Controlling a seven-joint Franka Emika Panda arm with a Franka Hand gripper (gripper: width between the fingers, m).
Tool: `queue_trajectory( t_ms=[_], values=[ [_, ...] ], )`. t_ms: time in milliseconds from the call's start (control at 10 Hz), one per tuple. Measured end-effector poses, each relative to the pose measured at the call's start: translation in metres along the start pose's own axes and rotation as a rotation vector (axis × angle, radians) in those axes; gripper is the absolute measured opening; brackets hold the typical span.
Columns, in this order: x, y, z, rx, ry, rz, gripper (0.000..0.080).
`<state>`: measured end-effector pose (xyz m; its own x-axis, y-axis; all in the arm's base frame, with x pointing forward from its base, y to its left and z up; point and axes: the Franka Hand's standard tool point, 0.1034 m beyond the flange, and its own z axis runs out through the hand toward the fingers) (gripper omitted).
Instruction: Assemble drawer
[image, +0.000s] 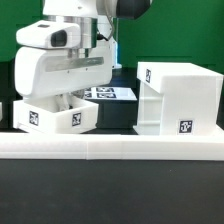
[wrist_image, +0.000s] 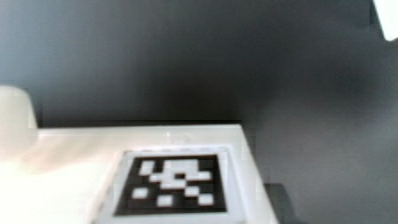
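Exterior view: end effector (image: 68, 101) is low over a small drawer tray (image: 40, 118), which sits on the dark tabletop (image: 110, 195) toward the exterior view's left. The fingers reach down at the tray's top edge, but the tray's near wall hides the tips. I cannot tell how wide they stand or whether they grip the tray.

Drawer housing (image: 178, 95) stands upright at the exterior view's right, apart from the tray, with square tags on its left and front faces. The marker board (image: 108, 93) lies flat farther back, between the two. A long low white rail (image: 110, 148) runs across the near side.

Wrist view: a white face with a square tag (wrist_image: 175, 183) sits close under the camera. One blurred finger (wrist_image: 15, 112) shows at the frame's edge.
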<state>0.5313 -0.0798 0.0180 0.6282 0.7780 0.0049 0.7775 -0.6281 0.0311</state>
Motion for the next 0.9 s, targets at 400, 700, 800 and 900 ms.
queue_trajectory(
  t_ms=[400,700,800,900],
  values=[
    [-0.006,0.002,0.002,-0.003,-0.014,-0.253,0.0041],
    [0.005,-0.005,0.003,-0.007,-0.036,-0.441,0.0041],
    [0.008,-0.007,0.003,-0.009,-0.041,-0.483,0.0041],
    [0.012,-0.010,0.003,-0.005,-0.040,-0.480,0.0041]
  ],
)
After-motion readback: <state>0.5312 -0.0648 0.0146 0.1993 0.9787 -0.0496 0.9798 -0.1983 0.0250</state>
